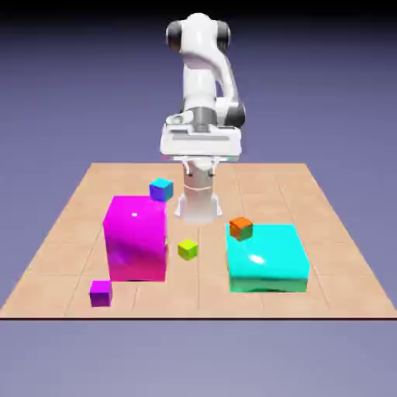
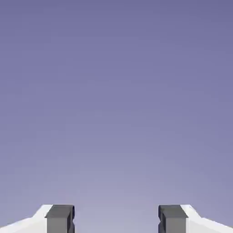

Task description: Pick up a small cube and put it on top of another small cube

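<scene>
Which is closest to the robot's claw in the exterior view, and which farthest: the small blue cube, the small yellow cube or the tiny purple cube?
From the gripper, which hangs open at the table's far side:
1. Blue cube, just below it, to the view's left.
2. Yellow cube, mid-table.
3. Purple cube, front left corner.

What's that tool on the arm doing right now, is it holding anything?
Tool: open and empty. The hand view shows only plain backdrop in the gap between its two fingertips.
</scene>
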You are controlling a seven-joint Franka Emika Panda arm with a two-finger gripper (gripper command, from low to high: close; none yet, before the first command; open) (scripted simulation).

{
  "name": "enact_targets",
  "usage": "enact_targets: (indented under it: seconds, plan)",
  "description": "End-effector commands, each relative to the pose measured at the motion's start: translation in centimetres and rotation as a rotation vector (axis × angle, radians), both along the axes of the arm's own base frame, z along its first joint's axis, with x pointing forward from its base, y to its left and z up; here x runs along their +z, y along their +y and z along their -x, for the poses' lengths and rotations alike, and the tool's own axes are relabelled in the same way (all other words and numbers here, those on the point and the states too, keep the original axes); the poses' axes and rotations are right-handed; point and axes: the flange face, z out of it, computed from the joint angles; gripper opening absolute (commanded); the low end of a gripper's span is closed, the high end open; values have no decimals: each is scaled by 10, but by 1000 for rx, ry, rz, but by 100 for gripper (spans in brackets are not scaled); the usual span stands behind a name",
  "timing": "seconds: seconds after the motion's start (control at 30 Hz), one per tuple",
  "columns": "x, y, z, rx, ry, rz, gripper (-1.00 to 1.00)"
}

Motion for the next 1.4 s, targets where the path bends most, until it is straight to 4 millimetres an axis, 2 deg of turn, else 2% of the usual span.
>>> enact_targets:
  seconds: [0.0,0.3,0.6,0.77,0.93,1.13,1.33,1.37]
  plan:
    - [-4,-5,-9,-52,26,-66,0]
    - [-64,-51,-85,-576,253,-550,0]
    - [-130,-93,-142,-1149,359,-855,0]
    - [-163,-121,-153,-1451,384,-948,0]
    - [-188,-147,-162,-1742,360,-1026,0]
    - [-204,-174,-174,-2062,267,-1112,0]
    - [-208,-193,-188,-2335,117,-1200,0]
    - [-217,-206,-178,-2412,118,-1183,0]
